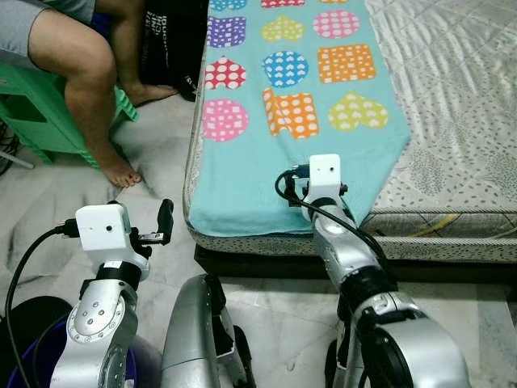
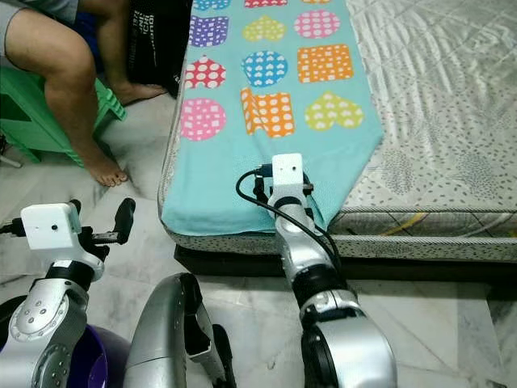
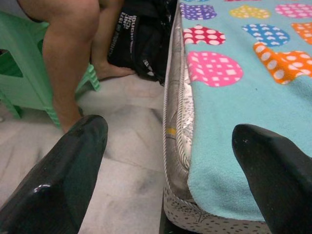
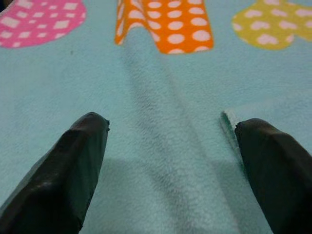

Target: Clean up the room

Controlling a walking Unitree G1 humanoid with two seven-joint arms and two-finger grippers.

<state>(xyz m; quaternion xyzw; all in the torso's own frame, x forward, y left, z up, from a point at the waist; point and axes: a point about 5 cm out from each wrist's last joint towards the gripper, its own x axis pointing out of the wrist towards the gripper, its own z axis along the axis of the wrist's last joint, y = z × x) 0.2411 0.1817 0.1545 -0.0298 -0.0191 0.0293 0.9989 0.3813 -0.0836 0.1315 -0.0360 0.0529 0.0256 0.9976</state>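
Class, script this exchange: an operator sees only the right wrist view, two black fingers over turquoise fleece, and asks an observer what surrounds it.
Operator: Where is my right hand?
Observer: The right hand is open over the near end of a turquoise fleece blanket with dotted shapes, which lies on a grey patterned mattress.
Operator: What is off to my left?
Observer: A person's bare legs beside a green plastic stool. Your left hand is open above the floor by the mattress corner.

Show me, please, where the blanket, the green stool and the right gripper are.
blanket (image 1: 266,174): left eye view, plain teal part near its lower end.
green stool (image 1: 32,121): left eye view, its side.
right gripper (image 4: 170,161): right wrist view, midway between the open fingertips, over the blanket.
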